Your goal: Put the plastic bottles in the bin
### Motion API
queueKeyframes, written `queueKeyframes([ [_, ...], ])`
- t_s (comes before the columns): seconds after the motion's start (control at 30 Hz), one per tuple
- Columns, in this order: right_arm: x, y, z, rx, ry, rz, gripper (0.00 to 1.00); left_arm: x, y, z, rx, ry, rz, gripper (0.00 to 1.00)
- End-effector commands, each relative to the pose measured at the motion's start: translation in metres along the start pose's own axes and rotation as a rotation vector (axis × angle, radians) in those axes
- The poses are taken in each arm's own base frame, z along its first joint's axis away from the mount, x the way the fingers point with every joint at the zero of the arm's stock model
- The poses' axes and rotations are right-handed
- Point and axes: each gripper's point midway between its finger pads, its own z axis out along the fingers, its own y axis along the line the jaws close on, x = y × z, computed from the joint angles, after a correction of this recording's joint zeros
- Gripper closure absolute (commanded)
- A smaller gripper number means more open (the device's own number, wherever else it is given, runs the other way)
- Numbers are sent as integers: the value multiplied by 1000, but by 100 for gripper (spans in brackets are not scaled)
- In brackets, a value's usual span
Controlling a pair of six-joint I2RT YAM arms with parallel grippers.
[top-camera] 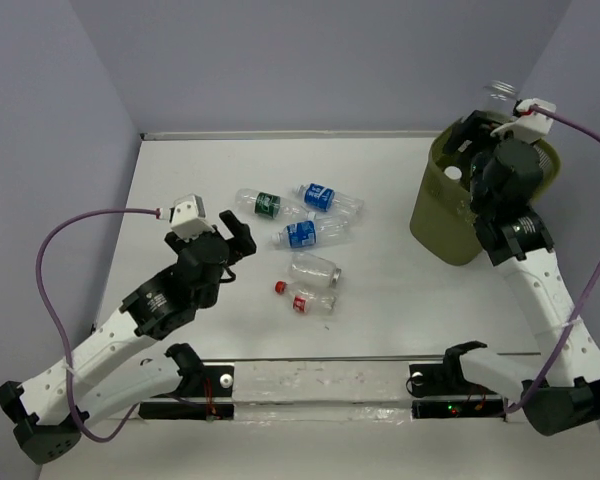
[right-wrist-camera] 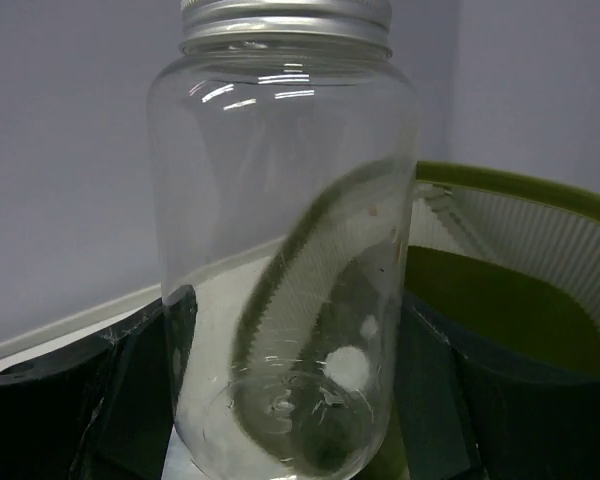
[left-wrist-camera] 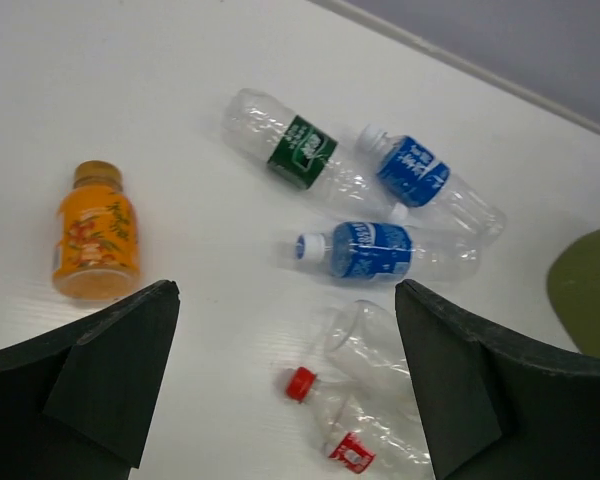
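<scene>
Upper right of the overhead frame: the right gripper [top-camera: 502, 112] holds a clear bottle [top-camera: 500, 94] over the olive-green bin [top-camera: 438, 215], jaws closed on the bottle's lower body. In the wrist view the bottle fills the middle of the frame, silver screw cap [right-wrist-camera: 285, 20] at the top. The dark fingers [right-wrist-camera: 145, 390] press in on either side near its base, and the bin's rim shows behind at right.

Empty and thin-walled, the bottle looks very light, smooth and a little slippery, and likely to dent under a hard squeeze (a hold low on the straight wall, as here, seems the sensible place, since the rounded shoulder would slide). Whether it hangs squarely over the opening or nearer the far rim is hard to tell from above, as the arm covers much of the bin's mouth.

Centre of the overhead frame: more bottles lie on their sides on the white table [top-camera: 380, 300]. They are a green-labelled bottle [top-camera: 265, 203], two blue-labelled bottles [top-camera: 305, 234], a label-less bottle [top-camera: 315, 268] and a red-capped bottle [top-camera: 305, 298].

At centre left the left gripper [top-camera: 225, 240] hovers with jaws spread wide, holding nothing. Its wrist view shows an orange bottle [left-wrist-camera: 95, 245] at left of frame, just above one finger and apart from it.
</scene>
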Motion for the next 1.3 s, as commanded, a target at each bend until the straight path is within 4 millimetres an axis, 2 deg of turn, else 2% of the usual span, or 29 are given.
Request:
queueKeyframes([
  [0.0, 17, -85, 24, 326, 64, -126, 58, -2, 31, 4, -154, 28, 134, 1],
  [0.03, 22, -93, 28, 345, 82, -121, 53, -2, 30, 5, -152, 34, 141, 1],
  [0.07, 31, -100, 33, 361, 112, -119, 30, 1, 29, 8, -150, 46, 154, 1],
  [0.13, 37, -108, 32, 390, 133, -128, 1, 4, 33, 17, -162, 68, 182, 1],
  [0.27, 27, -99, 26, 339, 113, -101, 0, 15, 48, 38, -171, 120, 198, 1],
  [0.37, 31, -66, 25, 157, 145, -41, 0, 26, 69, 53, -187, 170, 151, 1],
  [0.47, 37, -55, 22, 98, 174, -8, 1, 29, 79, 61, -206, 191, 121, 1],
  [0.53, 42, -20, 14, -80, 200, 55, 2, 31, 96, 65, -254, 196, 99, 1],
  [0.57, 43, 9, 4, -186, 197, 113, 3, 34, 103, 67, -274, 203, 93, 1],
  [0.6, 49, 39, -8, -323, 227, 143, 3, 39, 119, 69, -321, 209, 80, 1],
  [0.63, 44, 62, -16, -408, 200, 170, 3, 43, 127, 71, -346, 221, 75, 1],
  [0.67, 55, 81, -24, -466, 224, 186, 3, 47, 133, 73, -365, 233, 70, 1],
  [0.7, 64, 117, -44, -563, 254, 195, 3, 50, 139, 75, -384, 247, 56, 1],
  [0.73, 73, 137, -48, -610, 268, 196, 3, 56, 143, 78, -395, 269, 62, 1],
  [0.77, 84, 161, -61, -677, 299, 198, 3, 57, 143, 80, -396, 278, 56, 1],
  [0.87, 105, 197, -76, -778, 358, 202, 3, 62, 149, 90, -420, 306, 57, 1],
  [0.9, 118, 209, -82, -786, 378, 181, 3, 58, 146, 94, -411, 301, 52, 1],
  [0.93, 122, 213, -84, -791, 374, 176, 3, 61, 148, 99, -417, 321, 59, 1],
  [1.0, 136, 216, -87, -803, 402, 167, 3, 55, 142, 107, -407, 325, 55, 1],
  [1.1, 146, 227, -102, -865, 432, 165, 3, 61, 139, 120, -403, 362, 65, 1],
  [1.2, 165, 241, -125, -965, 509, 114, 2, 73, 151, 126, -454, 396, 91, 1],
  [1.23, 172, 241, -127, -981, 530, 91, 2, 76, 155, 127, -467, 404, 98, 1],
  [1.27, 192, 243, -135, -994, 604, 45, 2, 83, 160, 129, -489, 422, 109, 1],
])
